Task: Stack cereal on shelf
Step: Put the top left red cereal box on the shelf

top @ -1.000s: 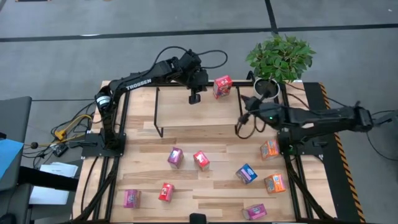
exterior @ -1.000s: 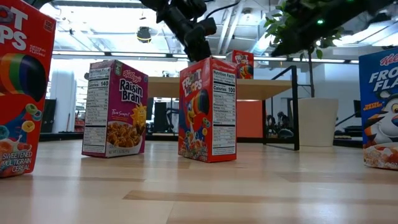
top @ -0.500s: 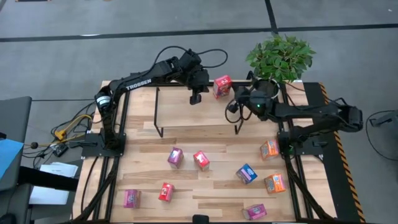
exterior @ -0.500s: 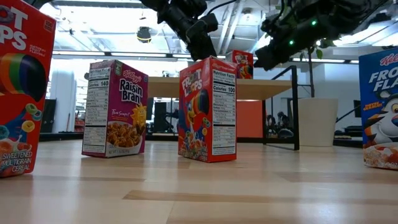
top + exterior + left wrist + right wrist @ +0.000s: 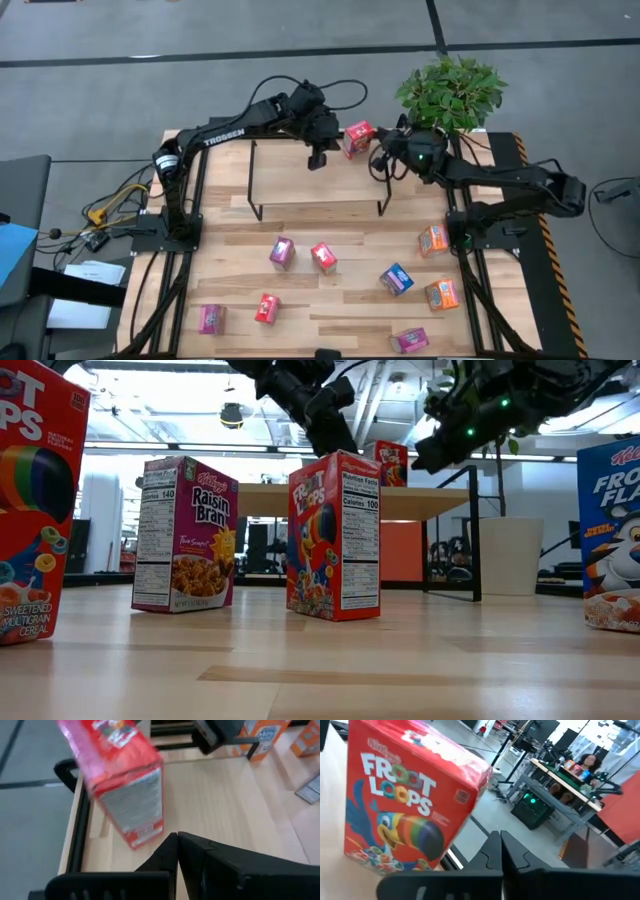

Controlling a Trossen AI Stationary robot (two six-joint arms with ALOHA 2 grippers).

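Observation:
A red cereal box (image 5: 357, 138) stands upright on its base at the far right corner of the shelf (image 5: 300, 180), a black-framed rack with a wooden board. The same box shows in the left wrist view (image 5: 125, 785) and the right wrist view (image 5: 410, 805). My left gripper (image 5: 317, 160) hangs shut over the shelf just left of the box. My right gripper (image 5: 379, 163) is shut just right of it. In both wrist views a gap shows between the shut fingertips and the box. Several more cereal boxes stand on the table in front of the shelf.
A potted plant (image 5: 450, 95) stands behind the shelf's right end. On the near table are a magenta box (image 5: 282, 252), a red one (image 5: 323, 257), a blue one (image 5: 396, 279) and orange ones (image 5: 433, 240) by the right arm's base. A person sits in the room beyond (image 5: 585, 762).
My right gripper has swung from the shelf's near right leg toward the table's far edge and now sits close beside the red box on the shelf, still shut. My left gripper has stayed where it was, tipping slightly. The box stands where it stood.

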